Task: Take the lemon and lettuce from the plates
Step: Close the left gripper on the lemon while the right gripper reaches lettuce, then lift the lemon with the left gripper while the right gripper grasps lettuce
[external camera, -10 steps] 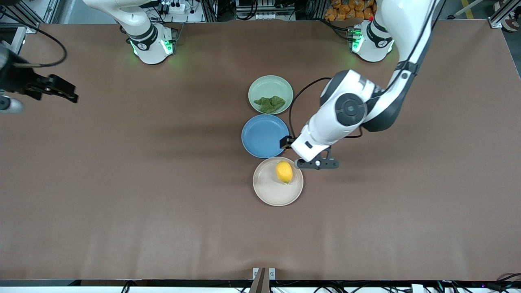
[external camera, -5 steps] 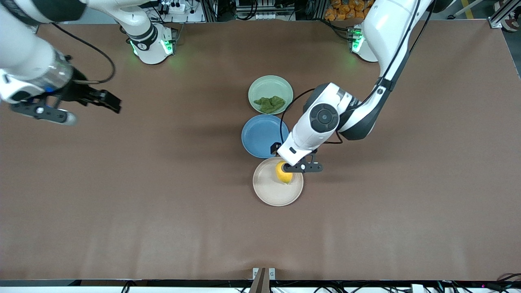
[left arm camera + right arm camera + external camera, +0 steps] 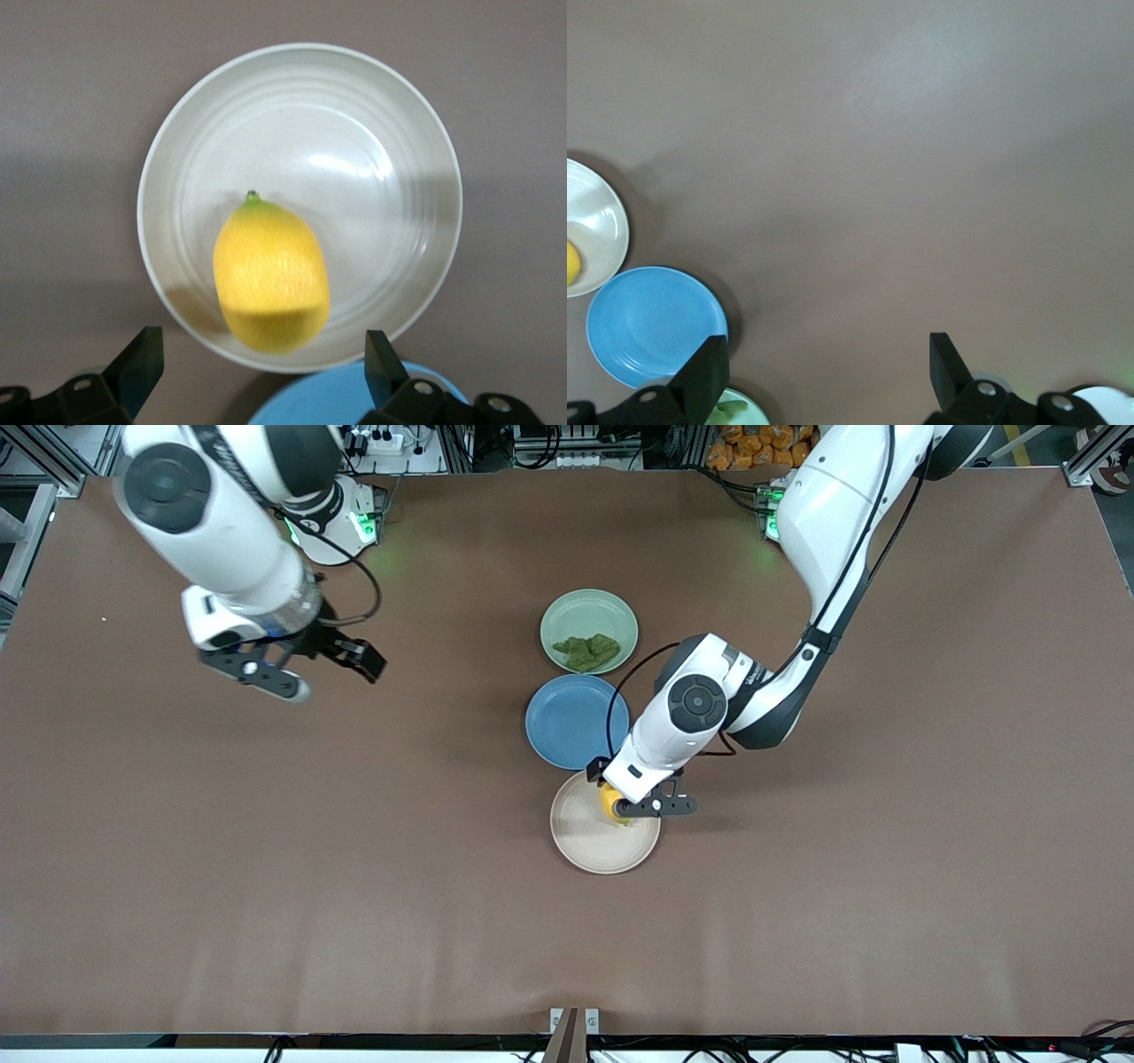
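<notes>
Since the earlier frames, the left gripper (image 3: pixel 631 808) has been lowered over the smooth oval yellow lemon (image 3: pixel 271 275) on the glossy beige-cream round plate (image 3: pixel 580 841), fingers (image 3: pixel 137 361) spread apart to straddle it. Meanwhile the right gripper (image 3: pixel 312 666), fingers apart, has been swung over bare brown worktop (image 3: pixel 354 886), presumably toward the wrinkled dark green lettuce (image 3: pixel 586 651) on the pale mint plate (image 3: pixel 589 608).
</notes>
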